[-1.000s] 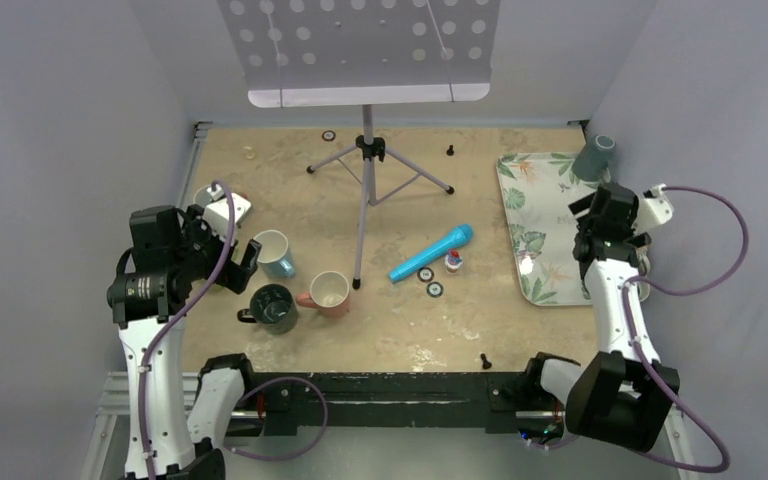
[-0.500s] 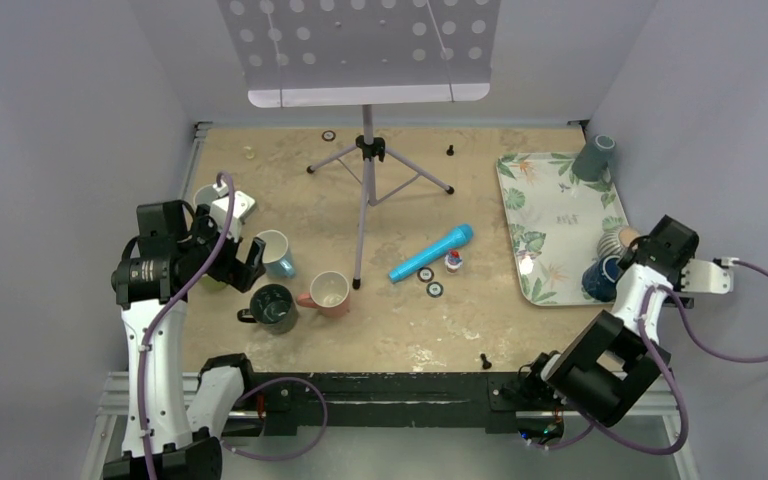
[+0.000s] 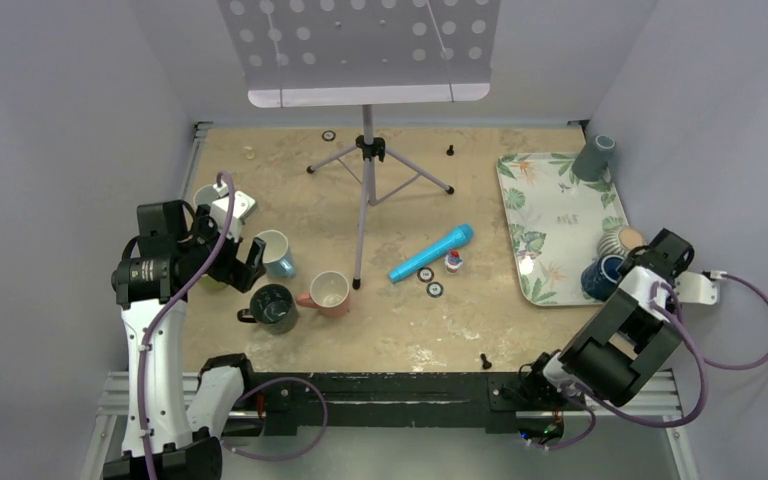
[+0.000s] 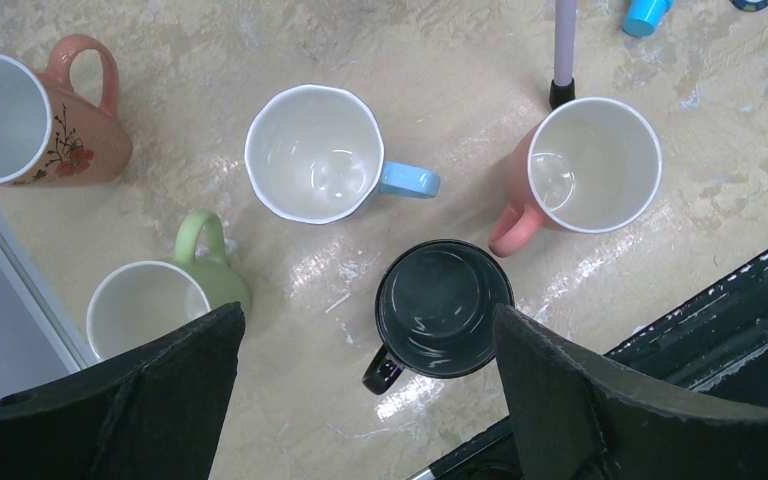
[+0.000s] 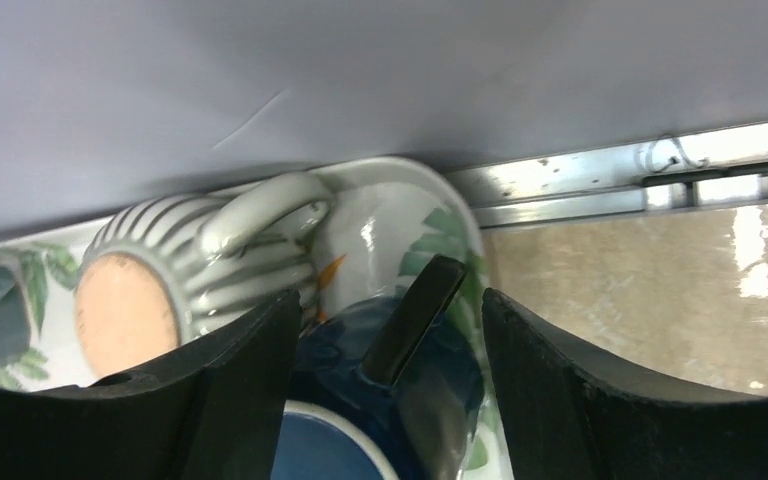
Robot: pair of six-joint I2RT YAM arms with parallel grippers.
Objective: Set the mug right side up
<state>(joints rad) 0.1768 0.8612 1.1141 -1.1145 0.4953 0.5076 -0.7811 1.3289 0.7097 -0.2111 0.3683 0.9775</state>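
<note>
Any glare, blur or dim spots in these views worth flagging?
Top external: sharp, evenly lit. Left wrist: sharp, white glare streaks on the table beside the black mug. Right wrist: dim and very close, the blue mug looks soft, a bright highlight on the tray.

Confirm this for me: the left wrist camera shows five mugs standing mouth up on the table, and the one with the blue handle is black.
Not quite. The mug with the blue handle is white. The black mug beside it has a black handle. The left wrist view shows both, mouth up on the table. The rest holds.
</note>
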